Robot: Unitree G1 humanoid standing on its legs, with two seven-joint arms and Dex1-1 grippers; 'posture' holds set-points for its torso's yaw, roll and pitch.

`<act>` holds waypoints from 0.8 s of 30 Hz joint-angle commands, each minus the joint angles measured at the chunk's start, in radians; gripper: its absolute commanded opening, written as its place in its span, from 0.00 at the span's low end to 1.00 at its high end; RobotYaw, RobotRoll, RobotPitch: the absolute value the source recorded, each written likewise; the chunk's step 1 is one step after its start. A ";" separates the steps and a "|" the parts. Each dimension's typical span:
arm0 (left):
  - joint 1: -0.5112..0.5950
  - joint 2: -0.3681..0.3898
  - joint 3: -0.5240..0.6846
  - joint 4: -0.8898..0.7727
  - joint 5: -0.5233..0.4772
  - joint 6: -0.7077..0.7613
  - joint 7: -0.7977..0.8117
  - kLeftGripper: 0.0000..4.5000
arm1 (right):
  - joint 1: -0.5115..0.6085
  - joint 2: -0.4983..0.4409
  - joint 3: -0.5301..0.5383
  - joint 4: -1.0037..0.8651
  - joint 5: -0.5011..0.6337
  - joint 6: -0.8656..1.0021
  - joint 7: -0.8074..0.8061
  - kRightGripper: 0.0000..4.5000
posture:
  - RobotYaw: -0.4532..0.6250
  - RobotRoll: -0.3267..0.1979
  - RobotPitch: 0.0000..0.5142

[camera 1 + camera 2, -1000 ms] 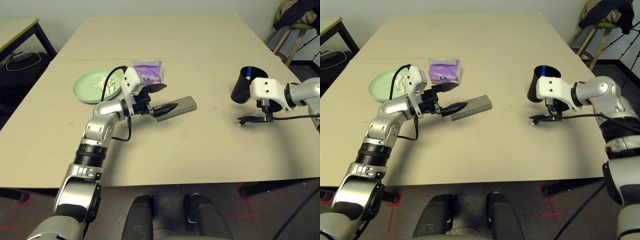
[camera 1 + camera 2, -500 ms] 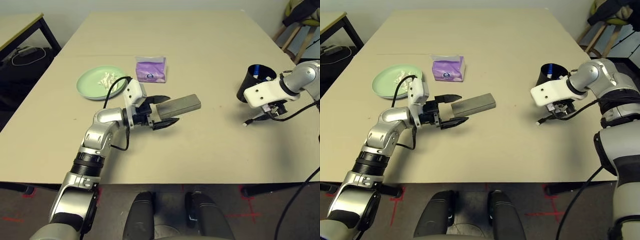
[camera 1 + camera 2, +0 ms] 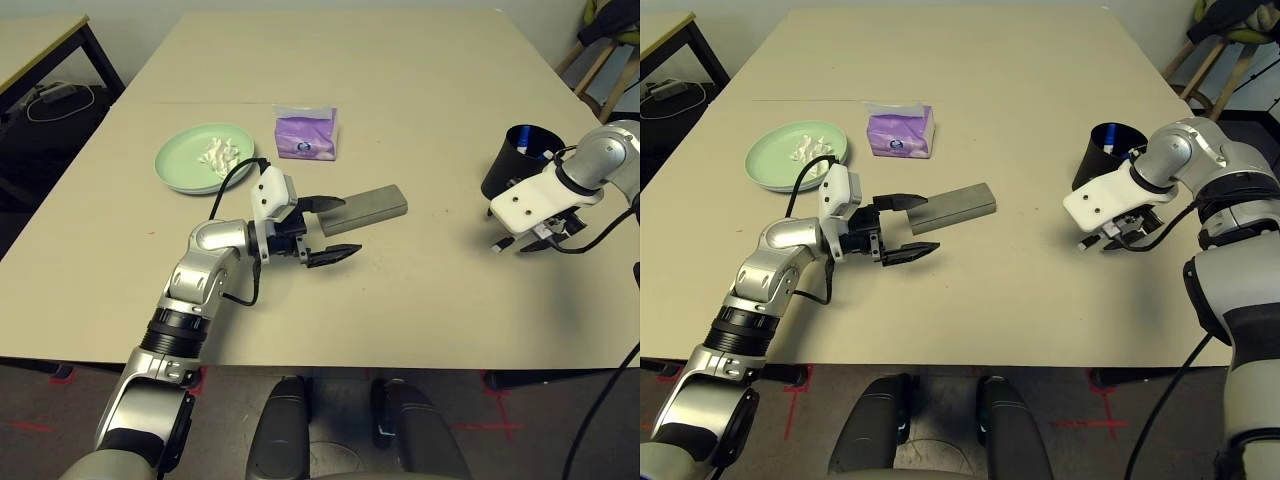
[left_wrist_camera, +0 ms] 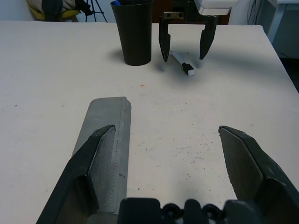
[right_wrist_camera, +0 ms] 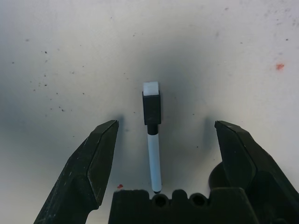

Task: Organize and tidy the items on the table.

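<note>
My left gripper (image 3: 337,227) is open low over the table (image 3: 420,80). The grey-beige glasses case (image 3: 366,205) lies flat beside its far finger, and in the left wrist view the case (image 4: 110,121) runs along one finger (image 4: 100,154). My right gripper (image 3: 525,243) points down, open, straddling a small white pen (image 5: 153,154) with a black cap that lies on the table. The black cup (image 3: 520,160) stands just behind it with something blue inside. A green plate (image 3: 180,170) holds crumpled white tissue (image 3: 217,157). The purple tissue pack (image 3: 306,135) lies beside the plate.
A black-legged side desk (image 3: 40,35) stands at the far left with cables on the floor by it. A chair (image 3: 610,40) is at the far right corner. The table's near edge runs just below both arms.
The camera has tilted. My left gripper has shifted towards me, so the case now lies by its far finger instead of between the fingers. My right gripper has turned downward over the pen.
</note>
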 commanded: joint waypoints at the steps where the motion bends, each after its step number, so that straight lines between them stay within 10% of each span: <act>1: 0.006 0.007 -0.008 -0.009 0.006 -0.007 0.005 1.00 | -0.010 0.005 0.031 0.011 -0.041 -0.029 -0.036 0.99 | 0.67 0.62 0.34; 17: 0.014 0.013 -0.005 -0.023 0.004 -0.003 0.030 1.00 | -0.024 0.005 0.117 0.040 -0.151 -0.099 -0.110 0.99 | 0.69 0.62 0.34; 24: 0.014 0.018 -0.005 -0.027 0.001 0.001 0.033 1.00 | 0.007 0.014 0.110 0.051 -0.150 -0.083 -0.109 0.54 | 0.69 0.62 0.34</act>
